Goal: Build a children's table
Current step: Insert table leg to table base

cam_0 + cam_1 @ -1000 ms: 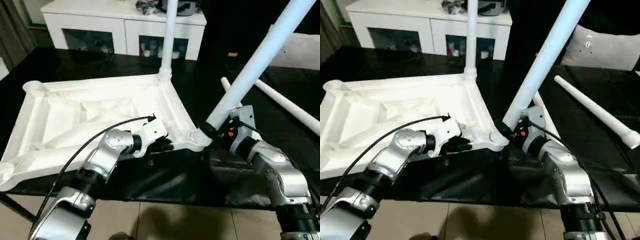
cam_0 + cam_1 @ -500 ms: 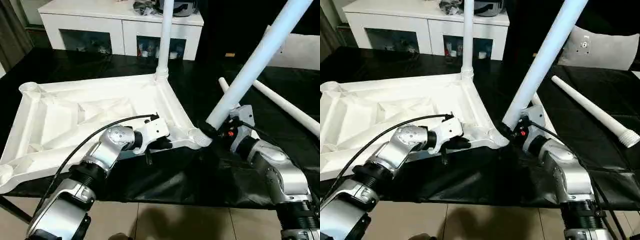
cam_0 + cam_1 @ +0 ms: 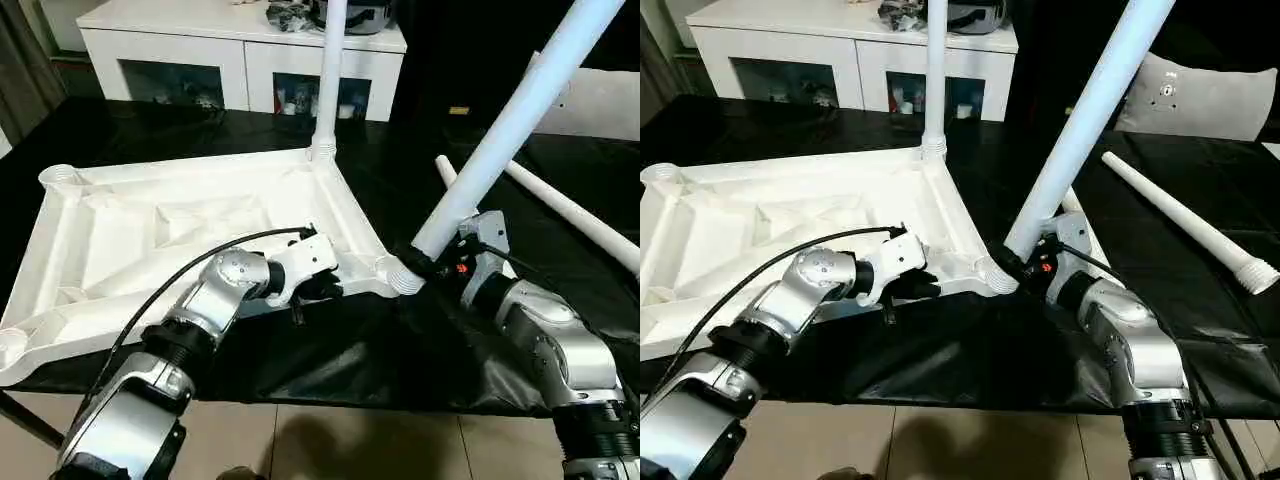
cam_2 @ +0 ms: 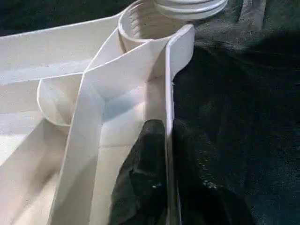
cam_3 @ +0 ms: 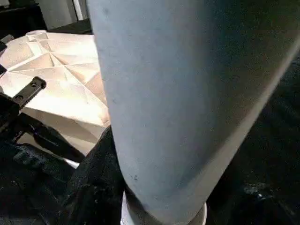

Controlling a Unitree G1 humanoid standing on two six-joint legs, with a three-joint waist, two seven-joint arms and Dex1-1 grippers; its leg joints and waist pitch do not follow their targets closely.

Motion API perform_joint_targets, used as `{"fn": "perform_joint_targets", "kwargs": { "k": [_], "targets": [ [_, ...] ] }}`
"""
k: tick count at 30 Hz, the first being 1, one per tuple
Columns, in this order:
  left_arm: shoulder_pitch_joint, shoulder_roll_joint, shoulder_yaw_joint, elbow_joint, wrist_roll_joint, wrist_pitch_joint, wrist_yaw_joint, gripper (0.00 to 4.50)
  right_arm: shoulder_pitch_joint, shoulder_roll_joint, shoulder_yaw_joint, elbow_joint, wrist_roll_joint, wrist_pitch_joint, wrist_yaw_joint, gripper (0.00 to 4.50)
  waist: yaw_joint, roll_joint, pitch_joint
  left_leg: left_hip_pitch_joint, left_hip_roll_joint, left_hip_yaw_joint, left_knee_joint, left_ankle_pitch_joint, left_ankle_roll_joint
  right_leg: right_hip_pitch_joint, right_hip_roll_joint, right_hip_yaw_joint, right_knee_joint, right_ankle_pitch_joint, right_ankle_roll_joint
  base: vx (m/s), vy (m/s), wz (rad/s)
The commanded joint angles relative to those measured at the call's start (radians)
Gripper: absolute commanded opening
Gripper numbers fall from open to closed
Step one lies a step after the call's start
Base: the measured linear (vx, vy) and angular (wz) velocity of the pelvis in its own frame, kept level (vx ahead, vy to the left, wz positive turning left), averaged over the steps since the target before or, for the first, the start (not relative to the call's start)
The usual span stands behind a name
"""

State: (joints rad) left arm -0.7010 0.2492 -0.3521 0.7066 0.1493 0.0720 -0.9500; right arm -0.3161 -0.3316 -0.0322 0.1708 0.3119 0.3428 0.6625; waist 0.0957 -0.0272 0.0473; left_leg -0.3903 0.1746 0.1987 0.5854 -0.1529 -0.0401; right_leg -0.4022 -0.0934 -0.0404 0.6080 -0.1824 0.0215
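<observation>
- The white table top [image 3: 200, 230] lies upside down on a black-covered counter [image 3: 420, 350], ribbed underside facing up, reaching from the counter's left edge to about its middle.
- One leg [image 3: 330, 70] stands upright in the far corner socket, on the side nearest the white cabinet [image 3: 240, 50].
- Over the last second little has moved: the slanted leg [image 3: 510, 110] leans at the same angle over the near right corner socket [image 3: 398, 275], and the left arm has crept slightly along the near rim.
- That suggests the second leg is not yet seated; it probably needs straightening and pushing down into the socket.
- The left gripper [image 4: 166, 154] clamps the top's thin near rim, one black finger [image 4: 147, 154] inside the wall and one outside, closed on it to steady the top.
- The right gripper [image 3: 432, 255] holds the slanted leg just above its base, its fingers [image 5: 93, 187] wrapped tight against the tube.
- Two more legs lie loose toward the counter's right edge, one [image 3: 1185, 215] well apart from the top, another [image 3: 447, 172] partly hidden behind the slanted leg.
</observation>
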Motion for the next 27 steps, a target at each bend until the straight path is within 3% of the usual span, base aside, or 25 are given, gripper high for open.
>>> {"fn": "perform_joint_targets", "kwargs": {
  "k": [1, 6, 8, 12, 14, 15, 17, 22, 23, 25, 27],
  "targets": [
    [0.021, 0.007, -0.009, 0.058, 0.015, 0.042, 0.006, 0.14, -0.01, -0.013, -0.012, -0.014, 0.006, -0.005, 0.006, 1.89, 0.002, -0.001, -0.049, 0.031, 0.055, -0.041, -0.089, -0.473, -0.032, 0.01, -0.066, 0.032, -0.11, -0.503, -0.122, 0.0, 0.0, 0.0],
    [0.033, 0.034, -0.037, 0.04, 0.03, 0.001, -0.042, 0.0, -0.042, -0.042, -0.029, -0.022, 0.054, 0.042, 0.065, 1.89, -0.001, -0.001, -0.049, 0.031, 0.055, -0.042, -0.089, -0.488, -0.029, 0.011, -0.066, 0.031, -0.11, -0.501, -0.127, 0.0, 0.0, 0.0],
    [0.049, 0.059, -0.059, 0.014, 0.037, -0.055, -0.086, 0.0, -0.054, -0.066, -0.031, -0.029, 0.083, 0.074, 0.112, 1.89, -0.002, -0.004, -0.051, 0.025, 0.056, -0.042, -0.089, -0.461, -0.022, 0.017, -0.067, 0.032, -0.106, -0.467, -0.132, 0.0, 0.0, 0.0],
    [0.062, 0.085, -0.083, -0.014, 0.051, -0.065, -0.123, 0.0, -0.065, -0.106, -0.013, -0.039, 0.105, 0.117, 0.187, 1.89, 0.003, -0.001, -0.058, 0.026, 0.059, -0.033, -0.088, -0.382, -0.005, 0.024, -0.061, 0.033, -0.091, -0.309, -0.176, 0.0, 0.0, 0.0],
    [0.074, 0.1, -0.094, -0.043, 0.051, -0.079, -0.154, 0.0, -0.074, -0.146, 0.036, -0.038, 0.107, 0.152, 0.276, 1.89, 0.009, -0.001, -0.06, 0.024, 0.058, -0.029, -0.085, -0.321, 0.014, 0.033, -0.061, 0.031, -0.082, -0.216, -0.208, 0.0, 0.0, 0.0],
    [0.082, 0.109, -0.099, -0.066, 0.047, -0.084, -0.175, 0.0, -0.078, -0.157, 0.062, -0.033, 0.097, 0.156, 0.303, 1.89, 0.011, -0.007, -0.061, 0.022, 0.059, -0.028, -0.083, -0.298, 0.025, 0.035, -0.062, 0.03, -0.078, -0.196, -0.216, 0.0, 0.0, 0.0],
    [0.087, 0.113, -0.1, -0.083, 0.041, -0.086, -0.187, 0.0, -0.09, -0.16, 0.078, -0.012, 0.086, 0.156, 0.308, 1.89, 0.01, -0.006, -0.061, 0.025, 0.06, -0.025, -0.081, -0.277, 0.029, 0.034, -0.061, 0.03, -0.075, -0.173, -0.228, 0.0, 0.0, 0.0],
    [0.099, 0.125, -0.107, -0.12, 0.035, -0.085, -0.211, 0.0, -0.128, -0.153, 0.099, 0.05, 0.058, 0.14, 0.311, 1.89, 0.017, -0.007, -0.06, 0.03, 0.061, -0.023, -0.08, -0.276, 0.02, 0.033, -0.062, 0.03, -0.075, -0.193, -0.237, 0.0, 0.0, 0.0],
    [0.102, 0.128, -0.109, -0.129, 0.035, -0.083, -0.217, 0.0, -0.139, -0.147, 0.102, 0.067, 0.052, 0.134, 0.31, 1.89, 0.019, -0.011, -0.059, 0.031, 0.06, -0.021, -0.08, -0.286, 0.015, 0.032, -0.061, 0.031, -0.077, -0.209, -0.233, 0.0, 0.0, 0.0],
    [0.11, 0.135, -0.115, -0.157, 0.031, -0.079, -0.237, 0.0, -0.163, -0.136, 0.108, 0.1, 0.042, 0.13, 0.316, 1.89, 0.02, -0.007, -0.059, 0.031, 0.061, -0.024, -0.082, -0.294, 0.006, 0.032, -0.064, 0.031, -0.077, -0.232, -0.228, 0.0, 0.0, 0.0],
    [0.113, 0.137, -0.115, -0.166, 0.03, -0.076, -0.24, 0.0, -0.17, -0.135, 0.113, 0.109, 0.04, 0.13, 0.321, 1.89, 0.021, -0.011, -0.06, 0.031, 0.061, -0.024, -0.082, -0.292, 0.002, 0.032, -0.063, 0.031, -0.074, -0.226, -0.222, 0.0, 0.0, 0.0]
  ]
}}
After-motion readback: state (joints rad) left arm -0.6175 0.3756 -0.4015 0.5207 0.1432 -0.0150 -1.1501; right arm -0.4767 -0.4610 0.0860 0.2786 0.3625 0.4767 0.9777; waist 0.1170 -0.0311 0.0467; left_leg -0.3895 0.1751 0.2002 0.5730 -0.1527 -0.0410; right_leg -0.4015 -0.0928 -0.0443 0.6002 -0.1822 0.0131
